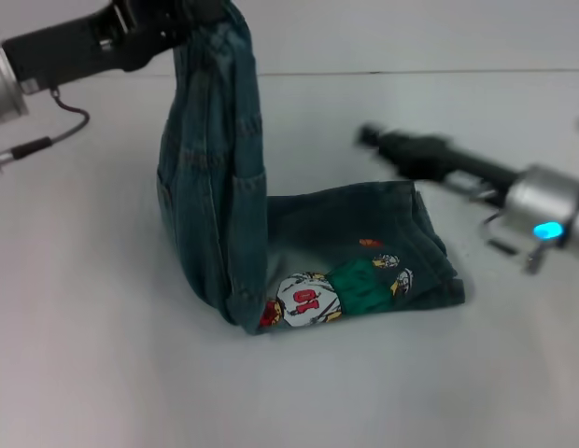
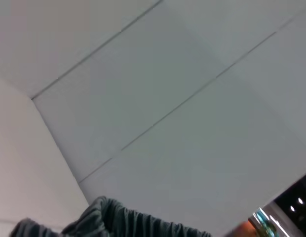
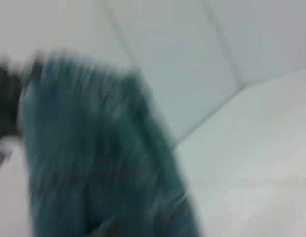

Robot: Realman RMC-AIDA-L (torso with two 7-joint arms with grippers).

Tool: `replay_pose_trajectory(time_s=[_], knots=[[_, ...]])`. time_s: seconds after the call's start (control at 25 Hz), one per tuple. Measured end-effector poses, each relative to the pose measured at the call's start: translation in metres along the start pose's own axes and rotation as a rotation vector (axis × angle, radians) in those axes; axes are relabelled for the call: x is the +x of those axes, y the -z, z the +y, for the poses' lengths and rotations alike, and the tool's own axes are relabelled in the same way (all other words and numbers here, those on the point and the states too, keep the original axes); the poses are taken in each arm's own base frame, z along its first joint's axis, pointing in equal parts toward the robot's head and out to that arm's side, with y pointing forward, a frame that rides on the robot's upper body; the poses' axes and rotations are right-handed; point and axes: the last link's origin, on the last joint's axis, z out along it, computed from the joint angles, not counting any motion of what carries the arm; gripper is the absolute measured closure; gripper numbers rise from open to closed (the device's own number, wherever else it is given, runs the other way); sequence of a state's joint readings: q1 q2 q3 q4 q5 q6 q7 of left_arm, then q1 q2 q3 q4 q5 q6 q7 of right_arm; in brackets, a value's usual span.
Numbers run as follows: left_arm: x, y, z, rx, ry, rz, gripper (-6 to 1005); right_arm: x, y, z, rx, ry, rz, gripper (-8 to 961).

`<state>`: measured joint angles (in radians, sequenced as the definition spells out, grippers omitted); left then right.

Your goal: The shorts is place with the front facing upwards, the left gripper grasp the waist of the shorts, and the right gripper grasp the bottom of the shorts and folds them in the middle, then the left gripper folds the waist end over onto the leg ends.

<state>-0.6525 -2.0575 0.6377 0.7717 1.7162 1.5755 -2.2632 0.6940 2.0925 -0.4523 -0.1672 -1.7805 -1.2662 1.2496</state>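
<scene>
The blue denim shorts point(image 1: 215, 196) are folded lengthwise. My left gripper point(image 1: 189, 22) is high at the back left and shut on the waist point(image 2: 118, 221). That end hangs upright from it like a column. The other half lies flat on the table, with the cartoon player print point(image 1: 317, 297) facing up and the leg ends point(image 1: 439, 250) pointing right. My right gripper point(image 1: 369, 137) hovers above the table near the back edge of the flat half, apart from the cloth. In the right wrist view the hanging denim point(image 3: 94, 158) fills the near side.
The white table point(image 1: 103, 373) spreads around the shorts. Its back edge point(image 1: 411, 72) meets a pale wall. A thin black cable point(image 1: 70, 121) loops under the left arm.
</scene>
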Motion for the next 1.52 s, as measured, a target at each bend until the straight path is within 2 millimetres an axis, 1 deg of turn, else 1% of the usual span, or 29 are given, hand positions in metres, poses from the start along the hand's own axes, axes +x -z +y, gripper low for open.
replay_pose_trajectory(time_s=[0.04,0.08,0.16,0.28,0.4,0.52,0.68,0.84,0.96,1.12,1.36,1.44,1.52], knots=[[0.0,0.0,0.0,0.0,0.0,0.0,908,-0.008,0.01,-0.006,0.021,-0.006,-0.052,953],[-0.009,-0.01,0.0,-0.015,-0.007,-0.045,908,-0.015,0.02,-0.011,0.045,-0.011,-0.109,953],[-0.013,-0.015,0.0,-0.02,-0.014,-0.064,902,-0.027,0.039,-0.019,0.089,-0.025,-0.227,953],[-0.024,-0.031,0.003,-0.037,-0.044,-0.108,893,-0.041,0.067,-0.03,0.162,-0.048,-0.403,953],[-0.036,-0.051,0.006,-0.055,-0.087,-0.15,884,-0.047,0.089,-0.039,0.232,-0.076,-0.527,953],[-0.057,-0.075,0.005,-0.044,-0.129,-0.216,875,-0.047,0.099,-0.042,0.26,-0.086,-0.572,953],[-0.09,-0.107,-0.01,0.031,-0.15,-0.309,864,-0.045,0.102,-0.042,0.277,-0.08,-0.582,953],[-0.114,-0.13,-0.013,0.061,-0.167,-0.432,852,-0.039,0.101,-0.043,0.291,-0.093,-0.581,953],[-0.123,-0.137,-0.015,0.091,-0.192,-0.48,843,-0.039,0.102,-0.043,0.293,-0.104,-0.59,954],[-0.124,-0.137,-0.021,0.127,-0.208,-0.473,831,-0.036,0.1,-0.041,0.283,-0.114,-0.586,954],[-0.122,-0.132,-0.02,0.111,-0.194,-0.436,572,-0.033,0.094,-0.038,0.267,-0.117,-0.562,954],[-0.116,-0.125,-0.016,0.072,-0.194,-0.382,494,-0.033,0.092,-0.037,0.255,-0.116,-0.551,954],[-0.107,-0.113,-0.011,0.018,-0.209,-0.3,416,-0.035,0.09,-0.036,0.235,-0.114,-0.535,953]])
